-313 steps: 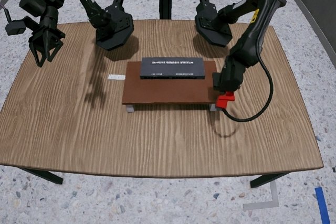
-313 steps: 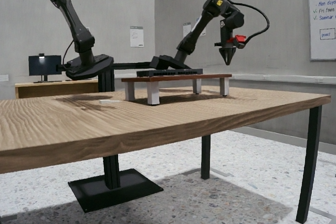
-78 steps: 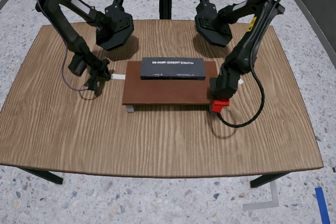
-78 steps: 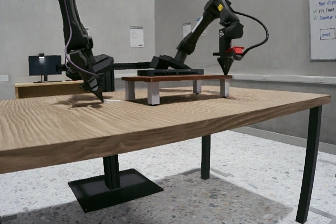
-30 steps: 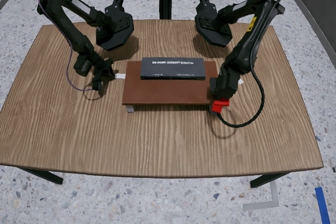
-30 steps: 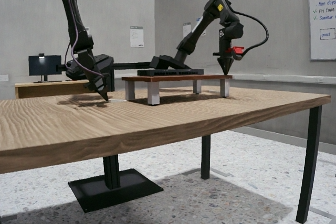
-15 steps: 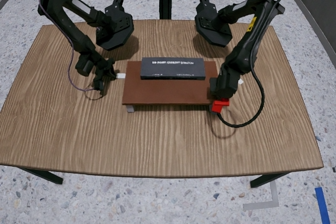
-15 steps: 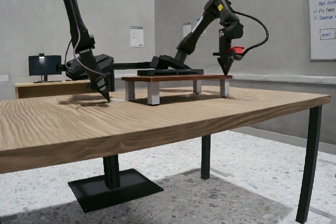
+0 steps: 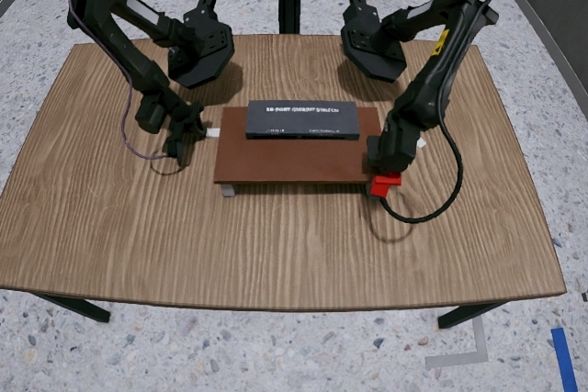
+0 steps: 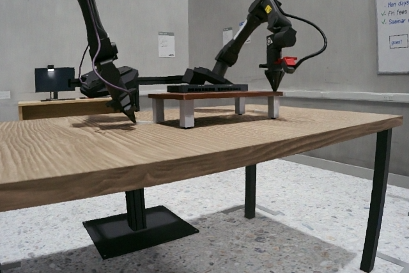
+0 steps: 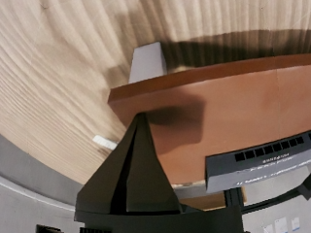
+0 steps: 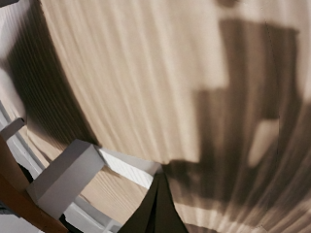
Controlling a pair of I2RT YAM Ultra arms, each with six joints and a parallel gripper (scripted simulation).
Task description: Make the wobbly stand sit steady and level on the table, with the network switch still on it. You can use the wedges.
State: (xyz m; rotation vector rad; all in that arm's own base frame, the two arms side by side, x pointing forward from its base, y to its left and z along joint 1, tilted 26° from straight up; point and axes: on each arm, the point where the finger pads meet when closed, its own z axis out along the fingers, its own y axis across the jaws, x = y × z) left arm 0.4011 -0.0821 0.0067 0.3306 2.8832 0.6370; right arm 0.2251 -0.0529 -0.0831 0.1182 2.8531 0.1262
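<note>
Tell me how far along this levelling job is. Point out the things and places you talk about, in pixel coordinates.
Looks done: the network switch (image 9: 301, 122) (image 10: 208, 88) (image 11: 262, 165) is on the stand (image 9: 289, 162) (image 10: 218, 95) (image 11: 219, 92) (image 12: 68, 177).
In hand: the shut right gripper (image 9: 204, 133) (image 10: 134, 121) (image 12: 161, 177) is at the outer end of one wedge (image 9: 213, 132) (image 10: 142, 122) (image 12: 127, 167), beside a leg; the shut left gripper (image 9: 382, 162) (image 10: 275, 89) (image 11: 142, 117) is at the stand's top.
Left: probably seating that wedge and confirming steadiness, which these pictures can't settle.

A white wedge (image 9: 213, 132) (image 10: 144, 122) (image 12: 127, 167) is seen on the worktop (image 9: 285, 245) (image 10: 198, 140) (image 11: 58, 63) (image 12: 131, 73) between a grey stand leg (image 10: 158, 110) (image 12: 68, 175) and the closed fingertips of the right gripper (image 9: 204, 132) (image 10: 134, 121) (image 12: 161, 177).
</note>
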